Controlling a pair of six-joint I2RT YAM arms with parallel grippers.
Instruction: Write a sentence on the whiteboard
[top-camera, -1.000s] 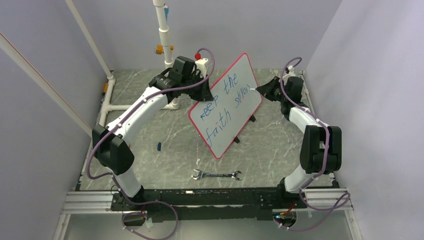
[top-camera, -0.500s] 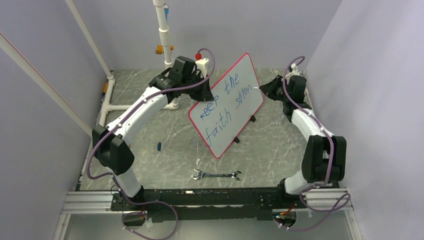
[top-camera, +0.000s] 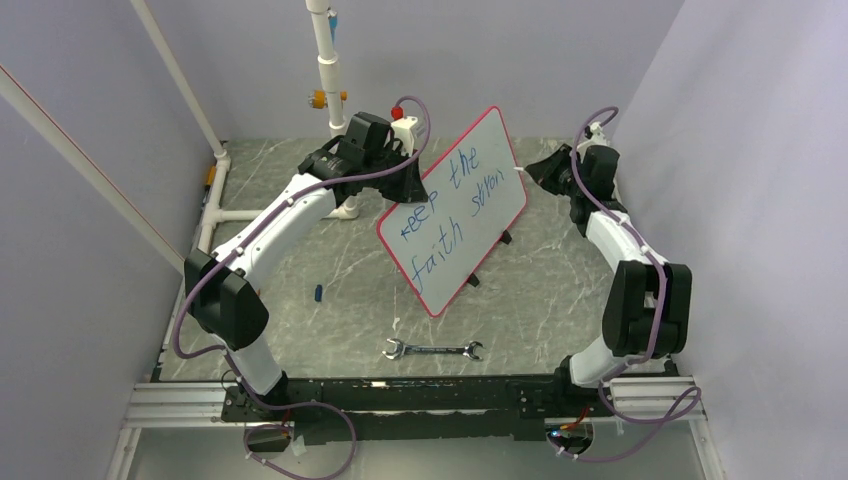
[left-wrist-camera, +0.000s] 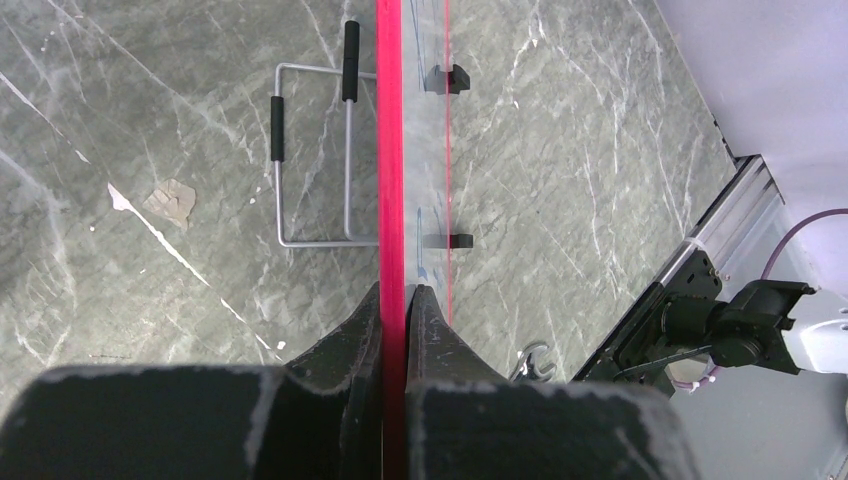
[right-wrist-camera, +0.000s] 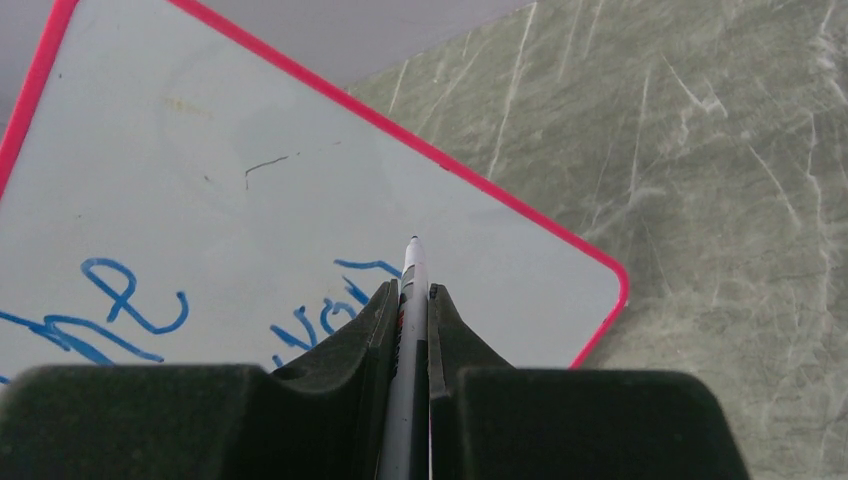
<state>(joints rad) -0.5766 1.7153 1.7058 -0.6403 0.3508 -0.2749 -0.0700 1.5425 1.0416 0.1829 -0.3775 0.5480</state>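
The whiteboard (top-camera: 497, 150) stands tilted in the middle of the top view, its lower edge resting on two black feet, and a wire stand (left-wrist-camera: 310, 150) is behind it. The left gripper (top-camera: 408, 186) is closed flat on the red rim (left-wrist-camera: 390, 150) at the board's upper left edge. I think this grasp is there to keep the board from sliding or tipping when the pen pushes on it.

The right gripper (top-camera: 540, 170) is at the board's right edge, closed around a marker (right-wrist-camera: 412, 265) that lies along its fingers, tip forward. The tip sits over the white face just after the last letters. I cannot tell if it touches.

The sentence (top-camera: 445, 205) is in blue, in two slanted lines: "keep the" and below "faith stron". Judging from this, the last word lacks its end.

The worktop is grey with pale veins like marble, smooth and hard. Plain lilac walls close it on three sides, and a white pipe frame (top-camera: 328, 60) rises at the upper left. A wrench (top-camera: 432, 350) lies near the bottom edge, well apart from the board. A small blue piece (top-camera: 318, 293), maybe a cap, lies left of it.
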